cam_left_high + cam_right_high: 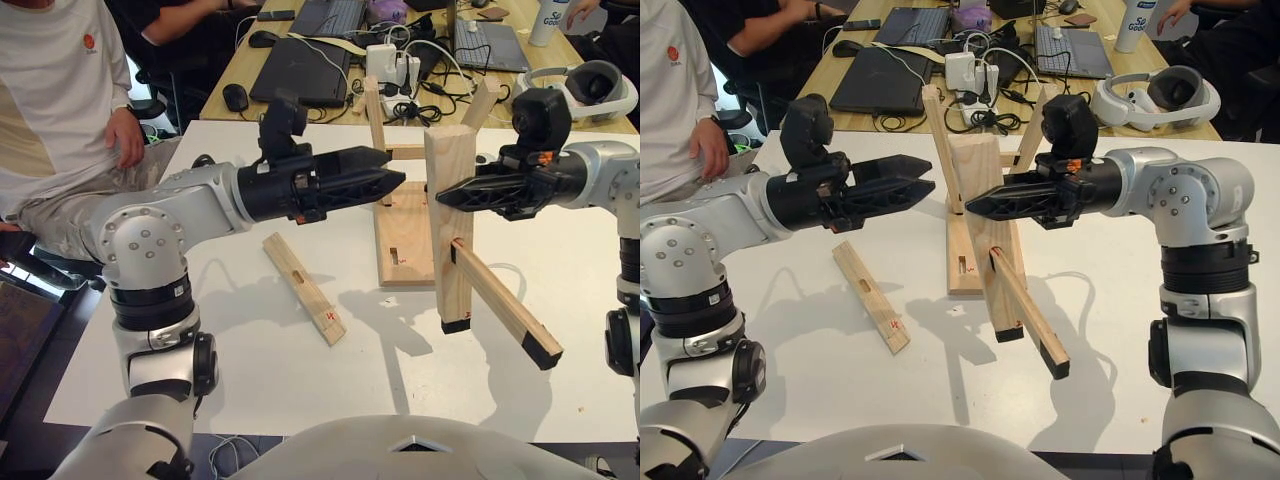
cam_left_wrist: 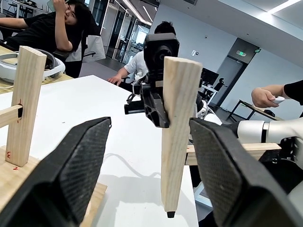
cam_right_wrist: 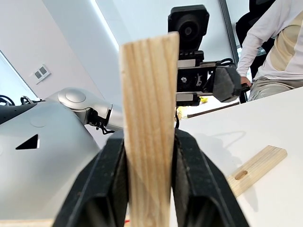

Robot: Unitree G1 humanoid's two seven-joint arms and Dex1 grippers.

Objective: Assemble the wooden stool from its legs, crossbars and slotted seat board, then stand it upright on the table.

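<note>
Right pincer [image 3: 149,142] clamps leg [image 3: 149,80] — plain from wrist; left pincer [image 1: 393,168] wide.

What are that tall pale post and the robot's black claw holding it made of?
The tall pale post looks like bare, unvarnished light wood: straight grain lines run along it, and its foot carries a dark cap, perhaps rubber or paint. The right black claw gripping it looks like matte moulded plastic, though rubber padding on the inner faces is possible.

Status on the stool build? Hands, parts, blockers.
Right hand shut on upright leg, crossbar plugged into it. Left hand open, facing the leg, apart. Seat board flat on table, loose leg beside it.
</note>
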